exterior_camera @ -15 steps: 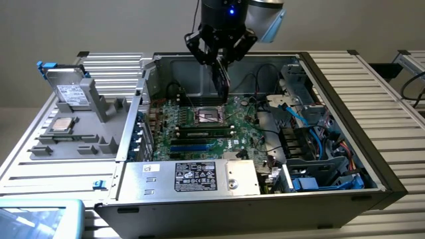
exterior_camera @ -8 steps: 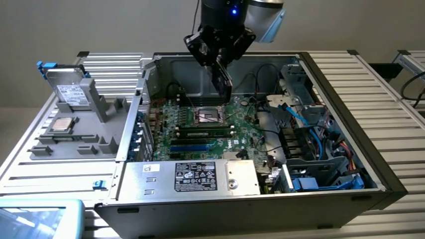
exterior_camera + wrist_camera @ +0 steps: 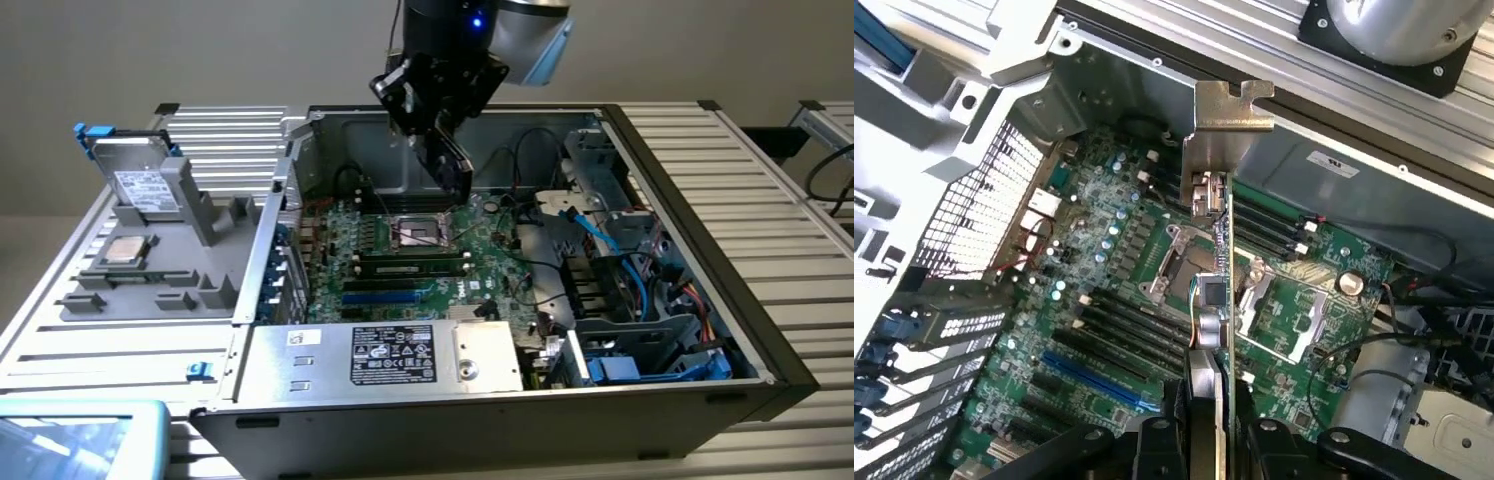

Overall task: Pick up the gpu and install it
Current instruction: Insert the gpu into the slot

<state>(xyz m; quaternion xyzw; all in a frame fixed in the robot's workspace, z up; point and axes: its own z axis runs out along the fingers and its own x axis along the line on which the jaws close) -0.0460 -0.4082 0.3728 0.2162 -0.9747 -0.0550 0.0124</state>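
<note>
Exterior view: the gripper (image 3: 438, 112) clamps the gpu (image 3: 454, 165), which hangs above the motherboard (image 3: 400, 270) inside the open case (image 3: 694, 230). The card's upper part is hidden by the fingers.

Wrist view: the gpu (image 3: 1220, 300) appears edge-on, both faces hidden, with its silver bracket (image 3: 1229, 125) at the end away from the gripper (image 3: 1206, 432).

Clock read on exterior view, case (image 3: 467, 430) at centre. Motherboard (image 3: 387, 285) laid on case floor, toward 9 o'clock side. CPU socket (image 3: 420, 232) set mid-board; memory stick (image 3: 414, 268) seated just at its 6 o'clock. Labelled box (image 3: 387, 355) mounted along case's 6 o'clock wall. Drive bays and cables (image 3: 627, 300) packed at 3 o'clock. Fixture (image 3: 187, 290) placed outside case at 9 o'clock; drive (image 3: 140, 190) stood upright on it, chip (image 3: 123, 250) laid at drive's 6 o'clock. gpu (image 3: 454, 170) clamped on edge in gripper (image 3: 441, 125), hung above socket toward 12 o'clock, apart from board.
</note>
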